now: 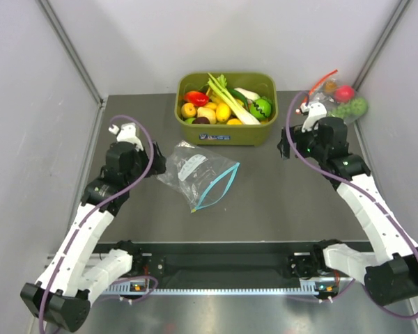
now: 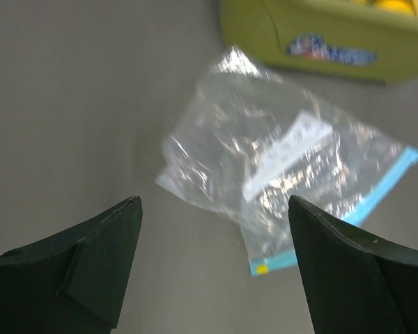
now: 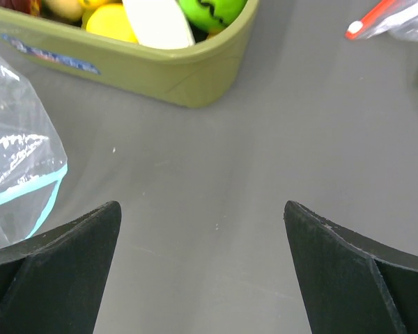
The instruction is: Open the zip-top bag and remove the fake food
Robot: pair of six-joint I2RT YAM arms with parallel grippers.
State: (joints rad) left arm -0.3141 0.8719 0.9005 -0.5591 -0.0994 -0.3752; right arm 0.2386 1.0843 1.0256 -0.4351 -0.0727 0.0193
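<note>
Item: zip-top bag (image 1: 197, 172), table centre, flat, zip strip gaping, apparently empty.
Fake food (image 1: 234, 104): in green bin (image 1: 226, 137), 12 o'clock of bag.
Left gripper (image 2: 214, 203): 9 o'clock of bag. Right gripper (image 3: 200, 206): 2 o'clock. Both jaws spread, holding nothing.
Handling: confirm bag empty; keep both grippers clear of it.

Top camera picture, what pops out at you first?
The green bin at the back middle, piled with bright toy food, catches the eye first. In front of it the clear zip-top bag lies flat on the grey table, with the left gripper and right gripper open on either side.
</note>
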